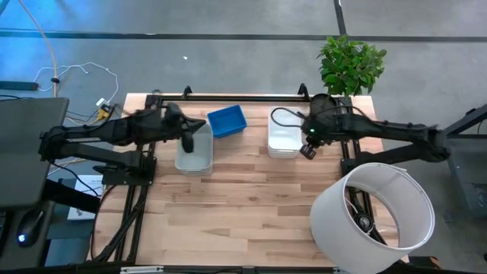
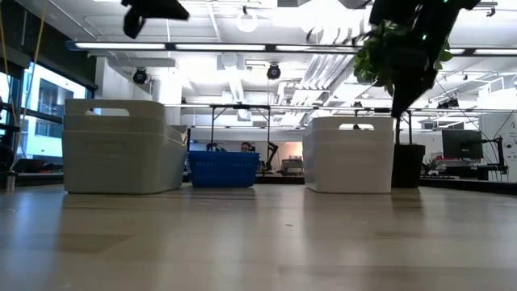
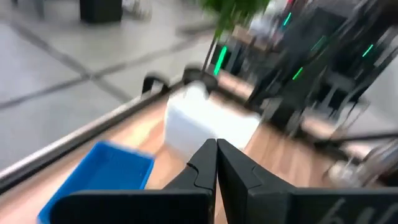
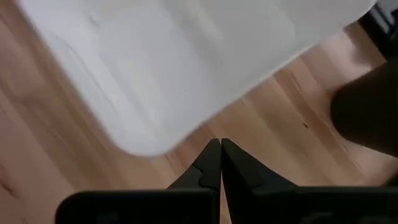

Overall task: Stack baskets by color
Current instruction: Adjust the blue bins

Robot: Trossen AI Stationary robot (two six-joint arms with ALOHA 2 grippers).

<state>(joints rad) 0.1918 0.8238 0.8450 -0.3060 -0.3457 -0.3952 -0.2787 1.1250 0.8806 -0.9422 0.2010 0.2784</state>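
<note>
Three stacks of baskets rest with their bottoms on the wooden table near its far edge. Translucent grey baskets (image 1: 195, 154) (image 2: 121, 147) stand at the left, a blue basket (image 1: 227, 120) (image 2: 224, 168) (image 3: 102, 177) in the middle, and white baskets (image 1: 283, 139) (image 2: 351, 153) (image 3: 208, 121) (image 4: 186, 62) at the right. My left gripper (image 1: 188, 144) (image 3: 216, 149) is shut and hangs high over the grey baskets, holding nothing. My right gripper (image 1: 307, 151) (image 4: 221, 149) is shut above bare table, just right of the white baskets' near corner.
A large white cylinder (image 1: 373, 217) lies at the table's near right corner. A potted plant (image 1: 350, 65) stands at the far right corner. Bare wood (image 1: 228, 221) spreads across the near half of the table.
</note>
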